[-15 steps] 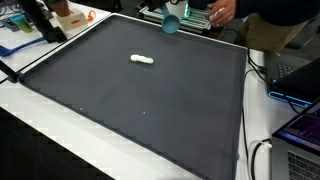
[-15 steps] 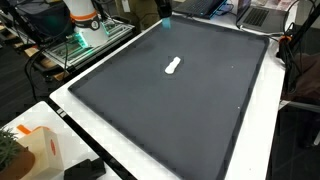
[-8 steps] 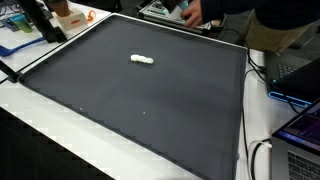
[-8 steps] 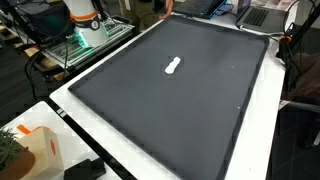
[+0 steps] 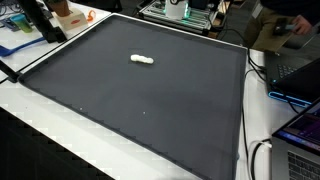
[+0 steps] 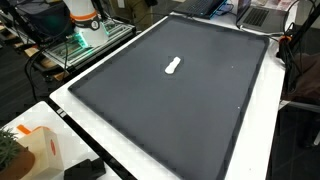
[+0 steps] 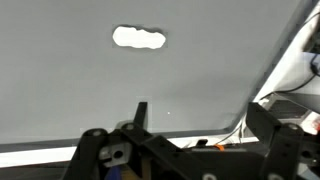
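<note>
The small white piece (image 5: 143,60) lies flat on the black mat (image 5: 150,110), in the far half and well away from every edge. In both exterior views it is the only thing on the dark cloth, a short knobbly bar lying slightly askew (image 6: 173,67). From above, the wrist view shows it as three rounded lobes joined in a row (image 7: 139,39). My guess is that it sits out in the open so that a tool can come down on it from any side without catching a border.

The gripper (image 7: 178,124) hangs high over the mat and holds nothing. Its jaws stand wide apart, with grey cloth, the mat's edge, the white table rim and some cables between them. The white piece is well ahead of the fingers (image 7: 92,140), not under them. That height and stand-off would give the wrist camera a full look at the piece.

The mat covers nearly all of the white table (image 6: 150,150), perhaps as a plain, dull background that makes a pale thing easy to see. The clutter stays off it: an orange-and-white box (image 6: 40,148) at one corner, and a laptop (image 5: 303,140) and black cables (image 5: 258,155) along one side.
</note>
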`<state>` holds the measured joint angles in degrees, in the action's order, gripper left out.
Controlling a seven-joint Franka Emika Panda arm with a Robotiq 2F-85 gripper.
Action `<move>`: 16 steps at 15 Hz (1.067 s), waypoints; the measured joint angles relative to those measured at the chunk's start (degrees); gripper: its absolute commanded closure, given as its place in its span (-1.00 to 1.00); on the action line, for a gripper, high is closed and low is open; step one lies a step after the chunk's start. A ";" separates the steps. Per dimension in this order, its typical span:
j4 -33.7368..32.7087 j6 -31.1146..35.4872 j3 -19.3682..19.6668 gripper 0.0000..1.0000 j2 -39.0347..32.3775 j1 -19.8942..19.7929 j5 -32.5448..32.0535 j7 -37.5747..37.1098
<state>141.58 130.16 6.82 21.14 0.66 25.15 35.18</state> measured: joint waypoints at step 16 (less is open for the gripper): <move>15.79 20.29 22.14 -1.00 -1.22 23.51 28.26 48.70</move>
<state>157.37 150.45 28.96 19.92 24.16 53.41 83.88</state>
